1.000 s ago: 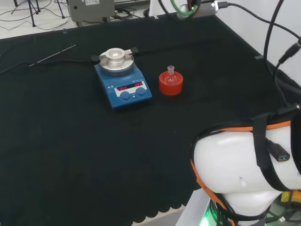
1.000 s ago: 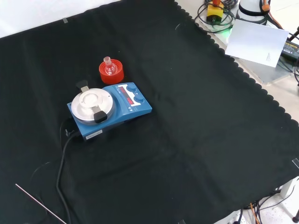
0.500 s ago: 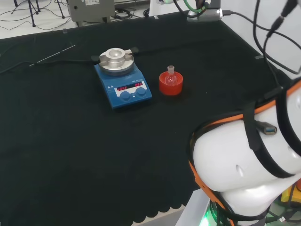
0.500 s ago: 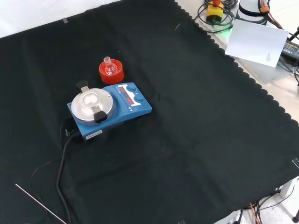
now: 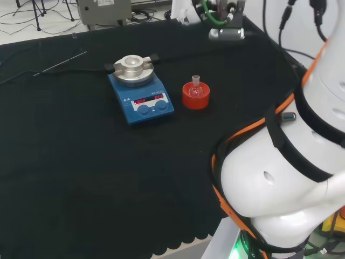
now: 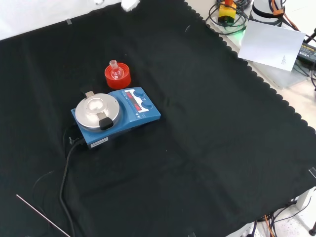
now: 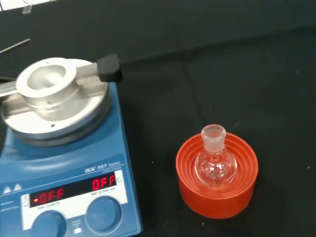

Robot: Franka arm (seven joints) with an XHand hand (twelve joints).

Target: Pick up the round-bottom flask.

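A small clear round-bottom flask [image 5: 195, 89] stands upright in a red ribbed ring stand [image 5: 195, 100] near the middle of the black cloth. The front view has the flask [image 6: 116, 71] in its stand [image 6: 117, 79] just above the blue stirrer. In the wrist view the flask [image 7: 214, 163] sits neck up and untouched in the red stand [image 7: 217, 193]. A white tip of the hand [image 6: 129, 4] pokes in at the front view's top edge, well away from the flask. Whether it is open or shut cannot be made out.
A blue magnetic stirrer [image 5: 141, 98] with a round metal top stands left of the flask in the head view, its cable trailing off behind. A thin metal rod [image 5: 62, 62] lies far left. The arm's white links [image 5: 280, 189] bulk at the right.
The arm's links have swung up and leftward in the head view. A white part of the hand has entered the front view's top edge. Flask and stirrer have not moved.
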